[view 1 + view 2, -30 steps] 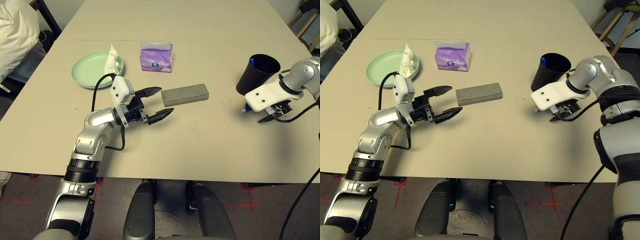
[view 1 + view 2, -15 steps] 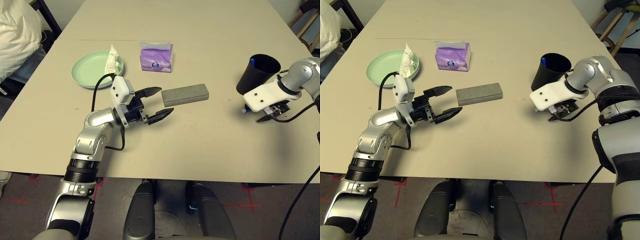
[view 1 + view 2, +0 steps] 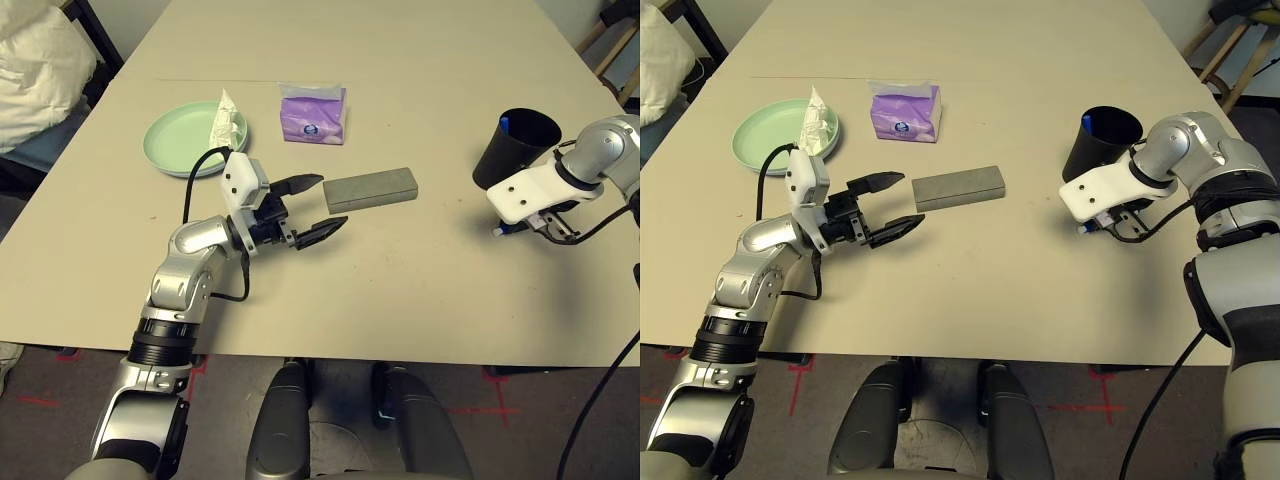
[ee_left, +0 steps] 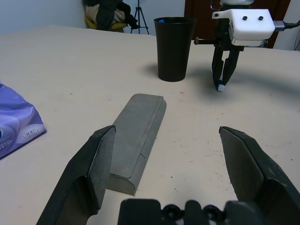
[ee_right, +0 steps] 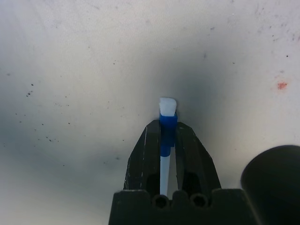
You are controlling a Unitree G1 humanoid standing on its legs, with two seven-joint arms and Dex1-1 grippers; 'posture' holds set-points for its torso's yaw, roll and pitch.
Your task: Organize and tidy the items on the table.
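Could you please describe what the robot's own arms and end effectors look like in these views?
Both arms are silver metal with black joint rings. Each wrist carries a white boxy housing, with looping black cables. The left end effector and right end effector each have two tapered black fingers.

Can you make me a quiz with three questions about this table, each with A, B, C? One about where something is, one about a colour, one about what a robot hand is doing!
1. Where is the crumpled tissue?
A. on the green plate
B. inside the black cup
C. on the grey case

2. What colour is the tissue pack?
A. red
B. purple
C. yellow

3. What is the right hand doing?
A. open over the plate
B. pinching a pen
C. squeezing the tissue pack

Answers:
1. A: the crumpled tissue rests on the green plate.
2. B: the tissue pack is purple.
3. B: the right hand is shut on the white pen with a blue band, beside the black cup.
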